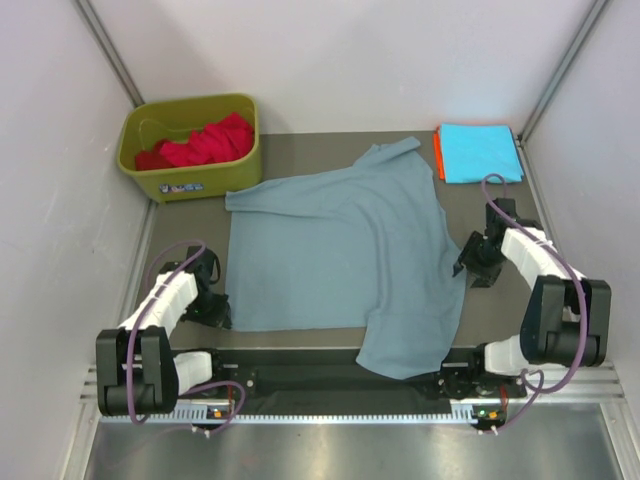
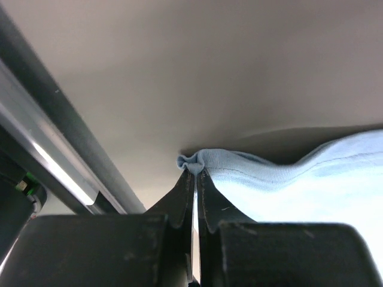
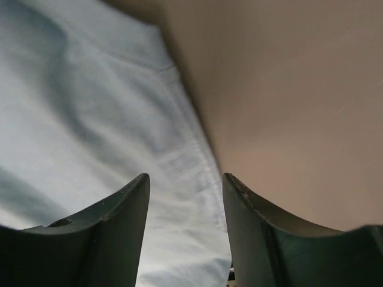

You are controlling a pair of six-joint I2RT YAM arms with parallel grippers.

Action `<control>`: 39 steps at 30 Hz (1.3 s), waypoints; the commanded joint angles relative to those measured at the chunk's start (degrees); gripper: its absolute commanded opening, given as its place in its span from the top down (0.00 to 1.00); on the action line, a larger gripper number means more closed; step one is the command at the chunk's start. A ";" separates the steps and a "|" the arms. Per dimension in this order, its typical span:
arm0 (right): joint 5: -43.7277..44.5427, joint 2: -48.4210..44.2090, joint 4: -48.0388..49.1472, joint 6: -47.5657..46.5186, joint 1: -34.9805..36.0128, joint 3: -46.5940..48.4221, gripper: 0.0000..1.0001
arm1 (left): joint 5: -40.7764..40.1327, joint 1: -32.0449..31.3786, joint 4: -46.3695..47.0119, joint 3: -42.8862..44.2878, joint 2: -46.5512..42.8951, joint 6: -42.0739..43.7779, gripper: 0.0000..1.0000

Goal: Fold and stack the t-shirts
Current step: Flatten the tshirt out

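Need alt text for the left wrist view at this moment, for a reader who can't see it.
The left claw is shut on a bunched edge of the grey-blue t-shirt, whose fabric spreads to the right over the grey table. A metal rail runs diagonally along the left.

The grey-blue t-shirt [image 1: 340,250] covers the tabletop [image 1: 305,150] middle; bare room lies along the far edge, between the green bin [image 1: 190,150] and the cyan t-shirt [image 1: 478,152].
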 commanded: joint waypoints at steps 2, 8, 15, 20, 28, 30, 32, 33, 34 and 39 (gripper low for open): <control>2.02 2.76 4.99 -2.78 -2.37 0.05 0.48 | -0.59 0.22 5.32 1.77 -0.44 3.34 1.00; 1.76 5.84 8.60 -2.87 -2.37 -0.03 0.55 | 0.38 0.13 6.11 1.85 0.70 4.04 1.00; 1.93 7.95 11.06 -1.73 -2.37 -0.73 0.65 | 0.73 0.22 5.33 1.85 0.44 3.08 1.00; 3.67 8.04 12.56 -0.50 -2.37 -1.26 0.81 | -0.23 0.14 4.18 2.64 0.00 2.81 1.00; 7.11 12.60 15.63 0.21 -2.37 5.58 1.00 | -1.90 0.22 3.83 2.91 -1.41 2.46 1.00; 7.91 14.62 15.81 -0.23 -2.37 9.00 1.00 | -2.34 0.22 4.00 2.91 -1.32 2.46 1.00; 7.56 16.47 15.90 -0.76 -2.37 11.73 1.00 | -2.26 0.14 4.18 2.82 -1.23 2.37 1.00; 7.47 18.04 15.99 -0.85 -2.37 14.18 1.00 | -2.34 0.22 4.27 2.82 -1.06 2.29 1.00; 7.12 18.58 15.99 -1.02 -2.28 15.33 1.00 | -2.35 0.14 4.44 2.65 -1.14 2.11 1.00; 2.90 22.36 14.76 -2.95 -2.02 22.62 1.00 | -3.57 0.22 5.15 3.87 -1.15 1.76 1.00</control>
